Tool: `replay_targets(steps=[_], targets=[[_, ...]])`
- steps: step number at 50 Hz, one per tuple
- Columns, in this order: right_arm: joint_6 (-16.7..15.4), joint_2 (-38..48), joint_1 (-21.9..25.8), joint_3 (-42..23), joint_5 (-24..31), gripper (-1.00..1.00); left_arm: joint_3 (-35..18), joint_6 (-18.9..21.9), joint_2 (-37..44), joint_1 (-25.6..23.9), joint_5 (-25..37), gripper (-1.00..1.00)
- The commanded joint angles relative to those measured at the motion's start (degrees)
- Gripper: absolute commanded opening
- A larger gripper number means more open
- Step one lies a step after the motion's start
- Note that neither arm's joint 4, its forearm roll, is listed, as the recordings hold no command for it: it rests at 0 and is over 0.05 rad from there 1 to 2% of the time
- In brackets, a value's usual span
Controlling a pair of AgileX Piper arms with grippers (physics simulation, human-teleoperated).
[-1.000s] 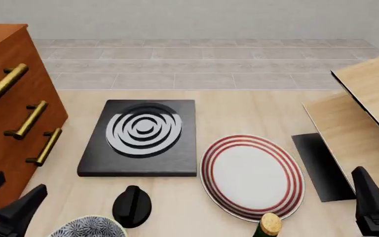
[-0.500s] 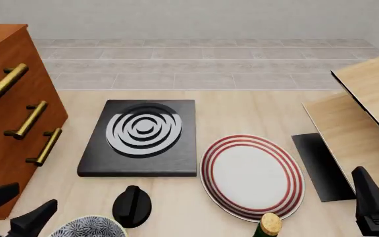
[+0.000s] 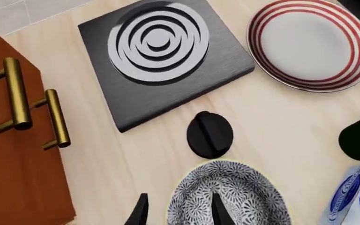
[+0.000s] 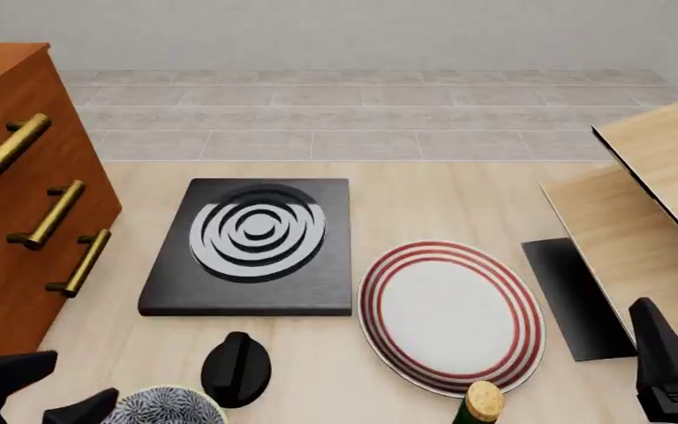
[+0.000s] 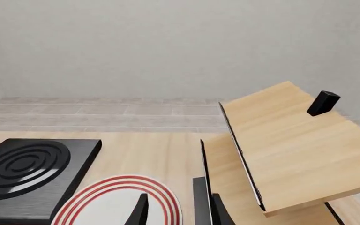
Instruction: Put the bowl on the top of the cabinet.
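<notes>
The bowl [image 3: 230, 199], dark blue-and-white patterned inside with a pale rim, sits on the table by the near edge; only its top shows in the front view [image 4: 169, 408]. My left gripper [image 3: 178, 213] is open over the bowl's rim, one finger above the patterned inside and the other outside the rim. From the front the left gripper [image 4: 47, 389] is low at the bowl's left. The reddish-brown cabinet [image 4: 10, 221] with brass handles stands at the far left, its top mostly out of view. My right gripper [image 5: 178, 213] is open and holds nothing, at the near right [image 4: 666, 362].
A black slab with grey rings [image 4: 251, 247] lies mid-table, a round black knob [image 4: 237, 367] just beyond the bowl. A white plate with red rings [image 4: 451, 314], a bottle top [image 4: 480, 402], a black pad [image 4: 575, 296] and pale wood panels [image 4: 651, 194] fill the right. A blue-white carton [image 3: 352, 199] is near the bowl.
My left gripper has dropped toward the near edge and shifted right, closing in on the bowl's left rim. The right arm and the bowl have not moved.
</notes>
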Motion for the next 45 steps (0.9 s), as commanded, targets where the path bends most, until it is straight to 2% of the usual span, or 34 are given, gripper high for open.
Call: replay_targets(steps=[1, 3, 19, 45], targets=[[0.0, 0.0, 0.0, 0.0, 0.0, 1.0, -0.8, 0.5, 3.5, -0.9, 1.1, 1.0], [0.0, 0.0, 0.0, 0.0, 0.0, 1.0, -0.5, -0.6, 4.2, -1.3, 1.1, 1.0], [0.0, 0.0, 0.0, 0.0, 0.0, 1.0, 2.1, -1.5, 5.5, -3.0, 0.5, 1.0], [0.0, 0.0, 0.0, 0.0, 0.0, 1.0, 7.8, -2.5, 6.8, -1.6, -3.7, 1.0]])
